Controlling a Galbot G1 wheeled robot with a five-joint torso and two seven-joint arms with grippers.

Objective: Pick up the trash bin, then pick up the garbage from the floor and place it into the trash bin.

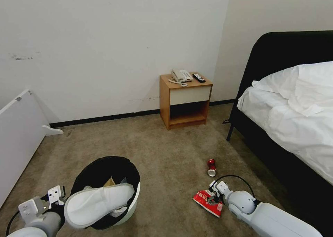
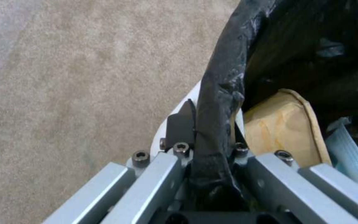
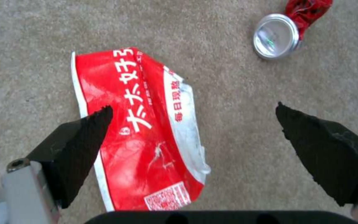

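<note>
Two pieces of litter are left on the carpet (image 1: 166,153) as far as the head view shows; the rest seems to be binned.

Trash bin (image 1: 133,202): held off the floor, tipped toward the camera, by the left gripper (image 2: 206,133), whose fingers are clamped over the black bag (image 2: 220,93) at the rim (one pad outside the wall, one inside). Pick-up of the bin is done.

Slipper (image 1: 97,200): white, lying across the bin's mouth just beyond the left gripper, partly over the rim. Not fully seated, in my judgement.

Cardboard scrap (image 2: 282,124): brown, inside the bin, just past the inner finger. A pale blue-white item beside it cannot be identified from this angle.

Red snack packet (image 3: 141,130): flat on the carpet directly beneath the right gripper (image 3: 193,124). Jaws spread wide and empty, hovering; one fingertip (image 3: 92,124) overlaps the packet's edge in the right wrist view, the other stands over bare carpet. Contact not yet made, probably.

Red can (image 1: 211,167): crushed, on its side, a little way beyond the right gripper, apart from the packet.

Progress: bin in hand, several items in; packet and can outstanding.
</note>
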